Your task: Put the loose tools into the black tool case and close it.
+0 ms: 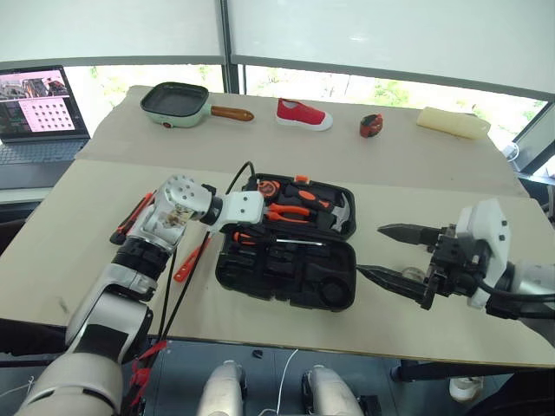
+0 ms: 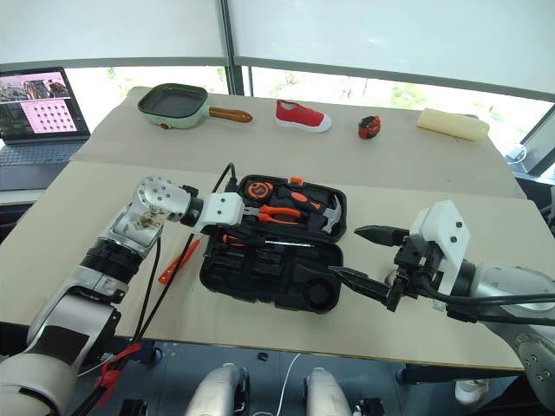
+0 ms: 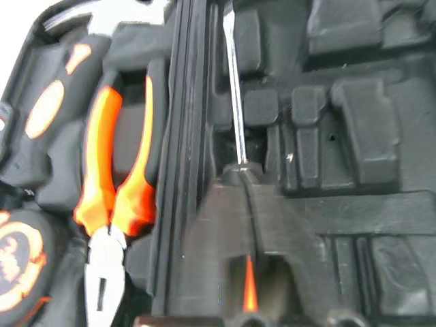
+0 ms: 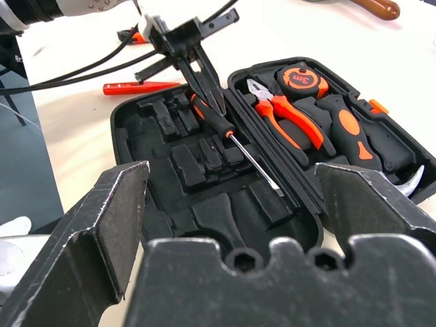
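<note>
Right gripper (image 4: 231,204) gapes empty, low in frame; left gripper (image 4: 204,88) pinches the black-orange screwdriver (image 4: 218,122).
Seat it flat, seemingly in the black tool case (image 1: 286,277) slot, before letting go.

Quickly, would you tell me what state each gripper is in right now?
Left gripper: shut on the black-orange screwdriver, over the black tool case.
Right gripper: open, holding nothing.

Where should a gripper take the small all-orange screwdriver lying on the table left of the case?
Mid-handle of the small all-orange screwdriver, from above, fingers across its width. It lies flat on the table beside the black tool case, with bare table on both long sides.
</note>
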